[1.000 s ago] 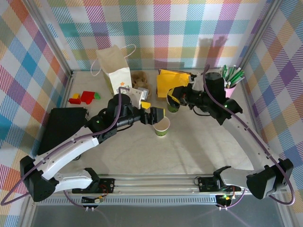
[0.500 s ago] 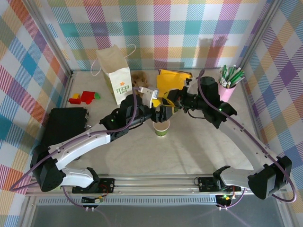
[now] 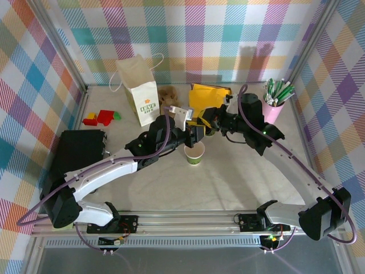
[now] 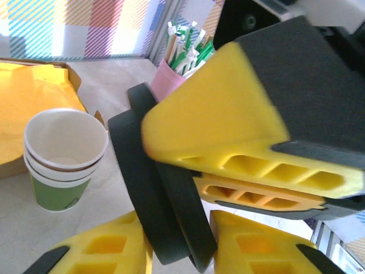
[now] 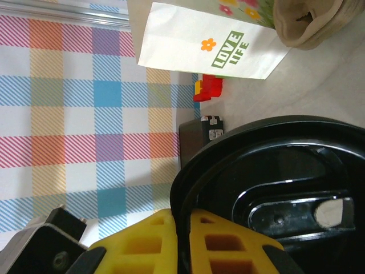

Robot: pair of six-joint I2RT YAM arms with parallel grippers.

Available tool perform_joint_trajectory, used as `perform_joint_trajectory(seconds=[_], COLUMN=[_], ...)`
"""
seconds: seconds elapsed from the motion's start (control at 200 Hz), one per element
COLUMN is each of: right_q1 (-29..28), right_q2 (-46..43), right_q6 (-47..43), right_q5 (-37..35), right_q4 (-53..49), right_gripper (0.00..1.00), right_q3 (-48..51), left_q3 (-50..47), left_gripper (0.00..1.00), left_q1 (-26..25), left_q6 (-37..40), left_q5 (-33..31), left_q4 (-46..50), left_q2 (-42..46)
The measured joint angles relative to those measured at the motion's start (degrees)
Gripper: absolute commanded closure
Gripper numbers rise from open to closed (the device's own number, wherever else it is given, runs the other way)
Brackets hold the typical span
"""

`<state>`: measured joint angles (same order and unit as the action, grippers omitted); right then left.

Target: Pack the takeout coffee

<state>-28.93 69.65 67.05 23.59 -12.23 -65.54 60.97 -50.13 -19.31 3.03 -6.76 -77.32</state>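
We find the paper bag [image 3: 141, 94] at the back, toy blocks [image 3: 101, 118] to its left, the stick cup [image 3: 276, 105] far right, and the lid [image 5: 285, 182] raised just in front of the stacked cups [image 3: 195, 153].

The lid [image 5: 274, 171] is glossy black; stacked cups [image 4: 60, 165] cream over green; far bag [image 3: 141, 94] white with green lettering; walls [image 3: 228, 34] pastel plaid.
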Motion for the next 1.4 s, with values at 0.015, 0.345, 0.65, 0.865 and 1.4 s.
perform_joint_trajectory(seconds=[0.015,0.345,0.65,0.865,1.4], right_q1=[-0.02,-0.39,-0.44,-10.34,-23.43], right_q2=[-0.02,-2.40,-11.15,-16.61,-15.74], right_q6=[-0.09,-8.39,-36.02,-62.79,-108.50], right_q5=[-0.09,-4.39,-11.26,-19.28,-34.36], right_q4=[-0.04,-8.98,-13.99,-7.45,23.67], right_gripper=[0.86,0.57,0.51,0.51,0.52], right_q3=[0.00,-3.50,-6.73,4.22,25.07], left_q3=[-0.11,-1.77,-2.67,-2.64,-3.13], left_gripper=[0.78,0.89,0.92,0.93,0.93], left_q1=[0.00,0.02,5.97,12.41,15.58], left_q6=[-0.15,-3.04,-14.01,-26.67,-44.83], left_q5=[-0.09,1.92,8.22,14.93,23.10], left_q4=[-0.13,-2.43,0.28,5.42,7.04], left_q2=[0.00,0.35,5.64,9.05,11.39])
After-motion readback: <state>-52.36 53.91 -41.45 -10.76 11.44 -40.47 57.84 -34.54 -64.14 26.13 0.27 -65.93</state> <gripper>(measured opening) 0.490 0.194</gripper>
